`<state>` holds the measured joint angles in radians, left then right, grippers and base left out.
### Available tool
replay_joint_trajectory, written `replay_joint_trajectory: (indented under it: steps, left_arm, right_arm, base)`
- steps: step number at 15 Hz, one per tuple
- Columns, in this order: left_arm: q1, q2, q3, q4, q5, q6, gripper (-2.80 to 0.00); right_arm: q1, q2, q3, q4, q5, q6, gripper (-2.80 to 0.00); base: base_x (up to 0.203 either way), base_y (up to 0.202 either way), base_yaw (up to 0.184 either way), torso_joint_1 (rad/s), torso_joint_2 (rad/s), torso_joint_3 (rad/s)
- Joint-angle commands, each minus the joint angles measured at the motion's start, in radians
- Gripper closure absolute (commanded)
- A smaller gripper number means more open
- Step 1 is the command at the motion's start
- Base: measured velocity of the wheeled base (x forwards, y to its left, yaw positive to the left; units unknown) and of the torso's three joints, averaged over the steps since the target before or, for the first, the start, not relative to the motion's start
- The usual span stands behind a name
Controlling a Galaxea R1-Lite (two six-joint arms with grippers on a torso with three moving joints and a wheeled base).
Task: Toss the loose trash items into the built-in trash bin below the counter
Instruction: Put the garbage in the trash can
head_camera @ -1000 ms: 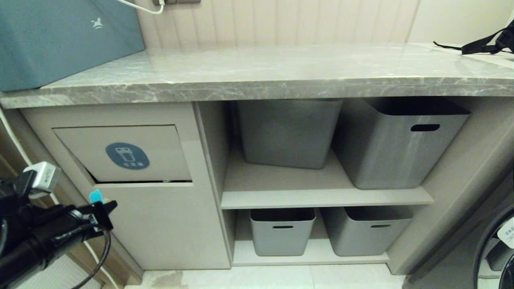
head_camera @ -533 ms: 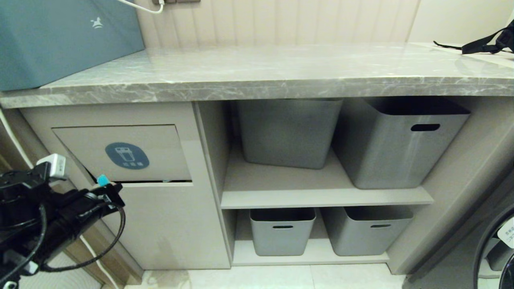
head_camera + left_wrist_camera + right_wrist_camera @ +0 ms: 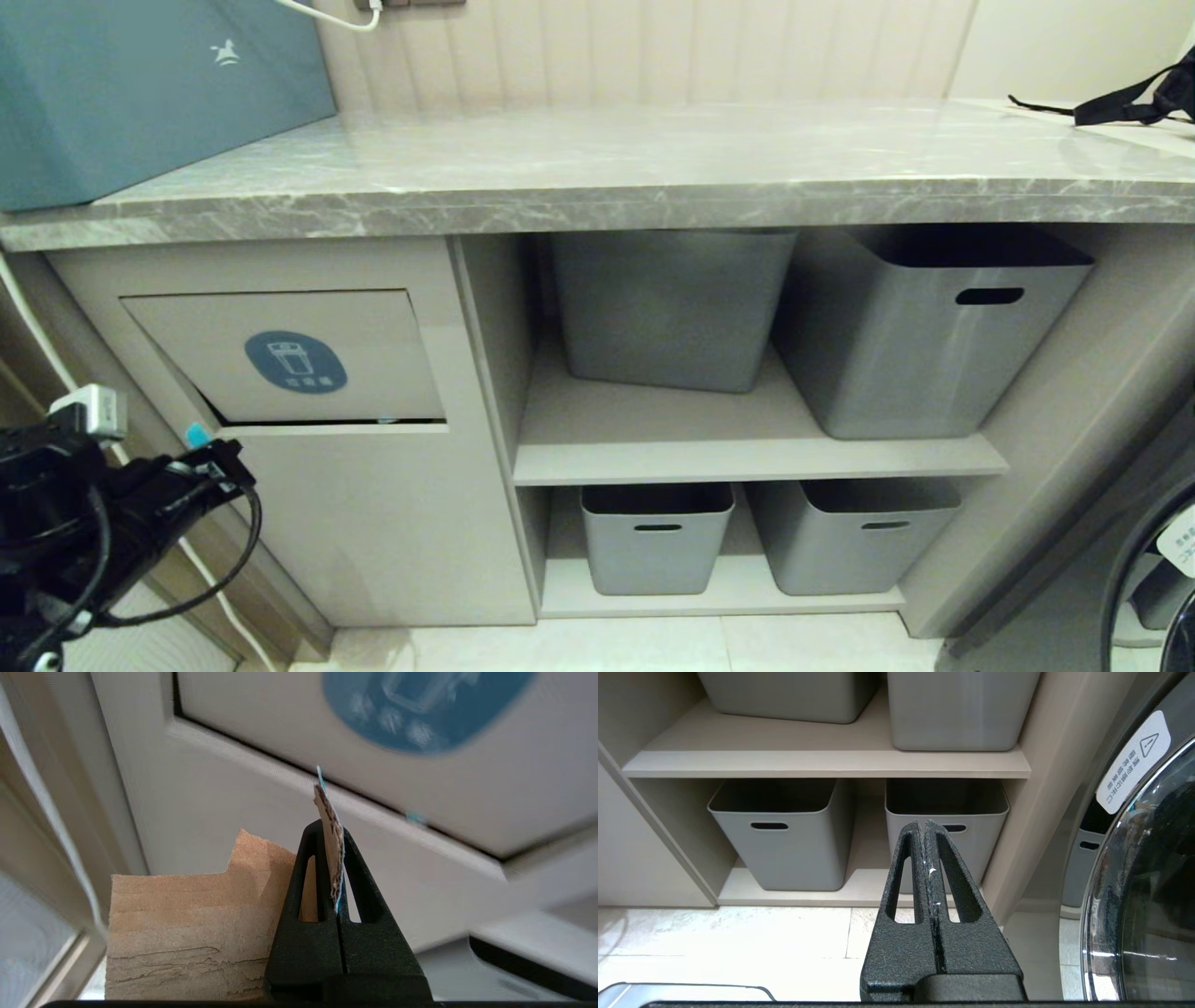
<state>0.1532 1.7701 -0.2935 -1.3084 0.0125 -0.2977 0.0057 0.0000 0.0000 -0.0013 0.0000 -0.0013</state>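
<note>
so the left gripper [image 3: 329, 833] is clamped tight on a scrap of brown cardboard [image 3: 196, 933]; one torn edge pokes up between the fingertips, the rest hangs off to the side of the fingers; it sits just in front of the trash bin flap [image 3: 289, 355], by the flap's lower left corner, below the counter [image 3: 597, 177]; flap's bottom edge shows a dark gap; right gripper [image 3: 927, 828] is pressed shut, holding nothing, pointing at the lower grey tubs [image 3: 777, 830]

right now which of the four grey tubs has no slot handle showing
The upper-left tub on the middle shelf. Its front is plain, while the upper-right tub and both lower tubs show a dark slot.
</note>
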Motion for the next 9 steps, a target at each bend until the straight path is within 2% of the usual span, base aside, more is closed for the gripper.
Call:
replay_joint_trajectory:
  steps: [1, 3, 5, 6, 9]
  left_arm:
    - [0.033, 0.098, -0.011, -0.071, -0.03, -0.002, 0.0]
    - [0.04, 0.172, -0.023, -0.192, -0.104, 0.001, 0.0]
    - [0.041, 0.22, -0.072, -0.22, -0.18, 0.031, 0.0]
    - [0.042, 0.233, -0.105, -0.221, -0.19, 0.051, 0.0]
    - [0.042, 0.293, -0.202, -0.222, -0.192, 0.062, 0.0]
  right_arm:
    - [0.0, -0.002, 0.0, 0.0, 0.0, 0.0, 0.0]
    - [0.0, -0.002, 0.0, 0.0, 0.0, 0.0, 0.0]
    - [0.0, -0.002, 0.0, 0.0, 0.0, 0.0, 0.0]
    - [0.0, -0.002, 0.0, 0.0, 0.0, 0.0, 0.0]
    - [0.0, -0.002, 0.0, 0.0, 0.0, 0.0, 0.0]
  base:
    - [0.0, 0.0, 0.0, 0.0, 0.0, 0.0]
    - [0.0, 0.0, 0.0, 0.0, 0.0, 0.0]
    - [0.0, 0.0, 0.0, 0.0, 0.0, 0.0]
    - [0.0, 0.0, 0.0, 0.0, 0.0, 0.0]
    - [0.0, 0.0, 0.0, 0.0, 0.0, 0.0]
